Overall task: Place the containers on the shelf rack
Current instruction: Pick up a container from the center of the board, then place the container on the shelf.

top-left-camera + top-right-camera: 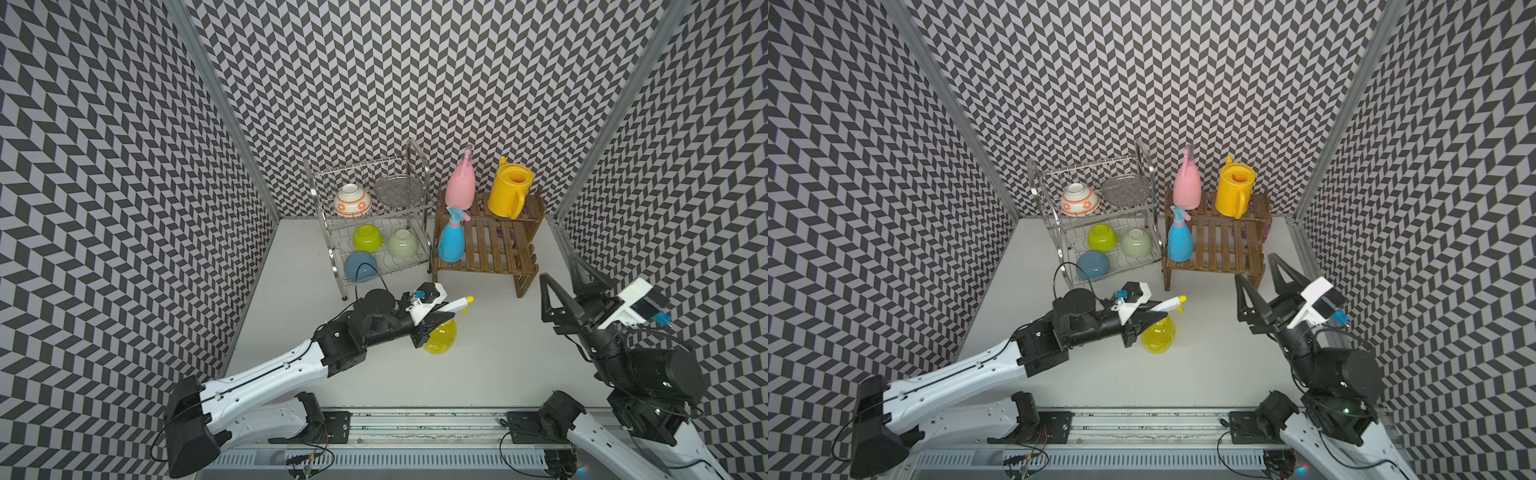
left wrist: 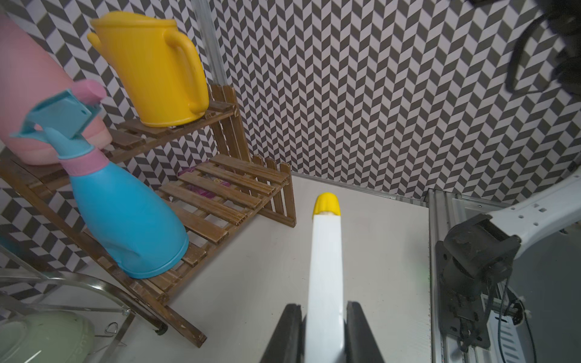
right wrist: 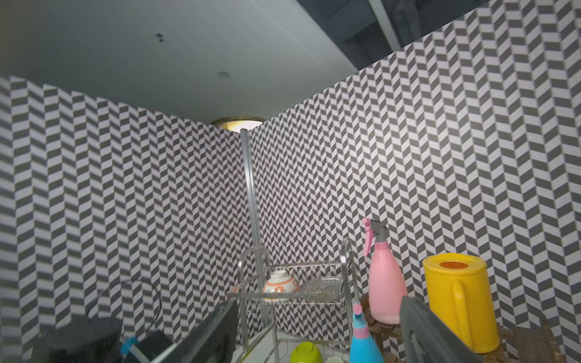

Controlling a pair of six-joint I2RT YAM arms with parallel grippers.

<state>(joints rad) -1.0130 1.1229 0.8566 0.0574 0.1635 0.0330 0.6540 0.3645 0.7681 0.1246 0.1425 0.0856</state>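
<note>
One container is not yet on the shelf rack (image 1: 490,245): the yellow spray bottle (image 1: 441,338), which the left gripper (image 2: 324,317) has. Its jaws are clamped on the white spray head (image 2: 325,251), one on each flank. The translucent body hangs below the hand, and the yellow nozzle tip (image 2: 327,204) points straight ahead. The base is clear of the table (image 1: 478,374).

I judge the step in hand to be carrying this bottle to the rack, which lies ahead and to the hand's left, so the wrist must swing left to face it. A grip on the head alone lets the round body sway, so go slowly and keep the bottle upright.

Nearest on the lower step stands the blue spray bottle (image 1: 451,243), with bare slats just beyond it. Aim for those slats, leave a gap to the blue bottle, and let go only once the base sits flat. Further left, the upper step holds the pink spray bottle (image 1: 460,189) and the watering can (image 1: 507,191), so it has less room.

The wire dish rack (image 2: 103,283) sits left of and behind the hand, so keep the forearm off it. Ahead, the right gripper (image 1: 559,266) hovers with its jaws wide apart and empty, close to the rack's end, so watch that side.
</note>
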